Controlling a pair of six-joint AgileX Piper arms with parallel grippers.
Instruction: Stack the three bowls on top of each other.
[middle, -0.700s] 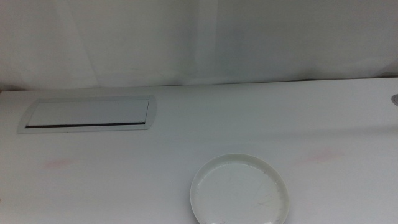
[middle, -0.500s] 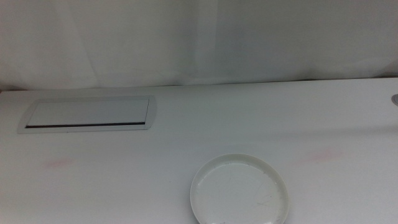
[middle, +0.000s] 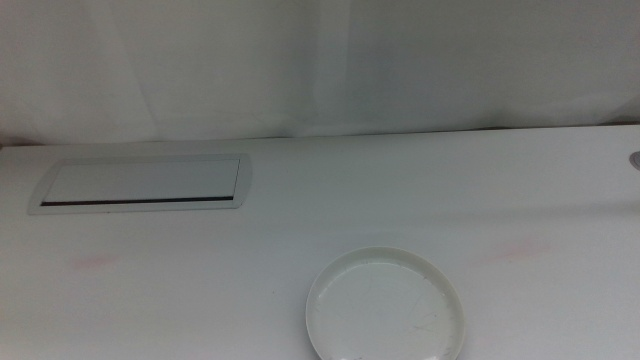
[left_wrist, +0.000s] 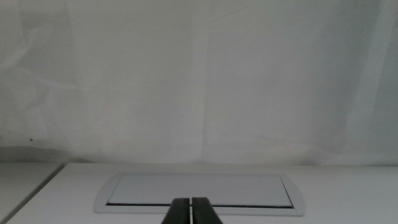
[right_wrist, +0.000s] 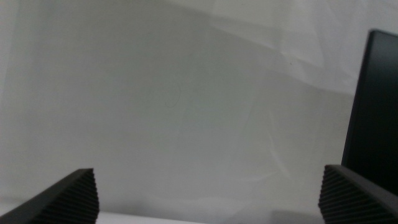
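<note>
One cream-white bowl (middle: 386, 306) sits on the white table near the front edge in the middle view, right of centre. I cannot tell whether other bowls lie under it; the mint green and grey bowls do not show. Neither arm shows in the middle view. In the left wrist view my left gripper (left_wrist: 191, 211) has its jaws pressed together and empty, pointing at the white panel. In the right wrist view my right gripper (right_wrist: 208, 196) has its jaws wide apart and empty, facing the white backdrop.
A flat white rectangular panel with a dark slot (middle: 142, 184) is set in the table at the back left; it also shows in the left wrist view (left_wrist: 199, 190). A white curtain hangs behind the table. A dark upright panel (right_wrist: 373, 106) stands in the right wrist view.
</note>
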